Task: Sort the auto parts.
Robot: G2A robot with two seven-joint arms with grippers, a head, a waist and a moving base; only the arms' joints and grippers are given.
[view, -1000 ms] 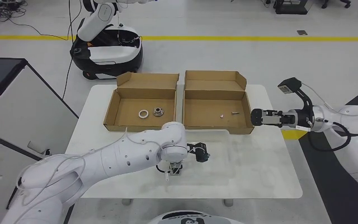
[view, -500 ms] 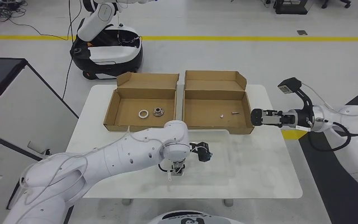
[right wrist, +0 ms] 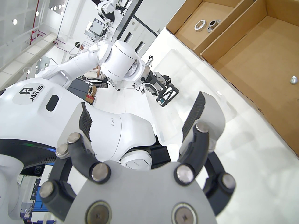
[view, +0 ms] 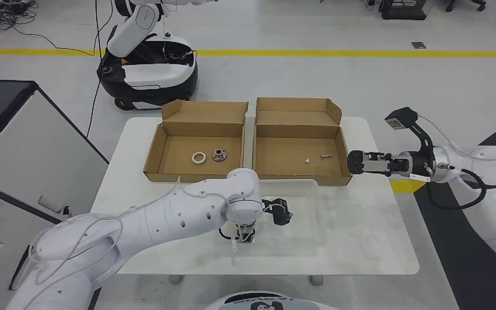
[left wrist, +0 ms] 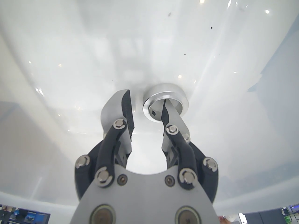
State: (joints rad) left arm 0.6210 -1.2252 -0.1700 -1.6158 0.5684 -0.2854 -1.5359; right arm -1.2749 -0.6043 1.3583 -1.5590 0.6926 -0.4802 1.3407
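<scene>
A silver metal ring (left wrist: 165,104) lies on the floor of the clear white tray (left wrist: 93,36). My left gripper (left wrist: 145,97) points down at it and is open, with one finger inside the ring and the other outside its wall. From above, that gripper (view: 245,232) is over the tray's front left part. My right gripper (view: 353,162) hangs open and empty over the table's right edge, beside the right cardboard box (view: 298,177). In the right wrist view its fingers (right wrist: 198,113) are spread wide.
The left cardboard box (view: 157,147) holds a silver ring (view: 199,157) and a flanged part (view: 220,153). The right box holds two small parts (view: 308,161) (view: 326,154). Both boxes stand at the table's far side, behind the tray (view: 310,232).
My left gripper has shifted only slightly over the tray. The right arm has kept still.
</scene>
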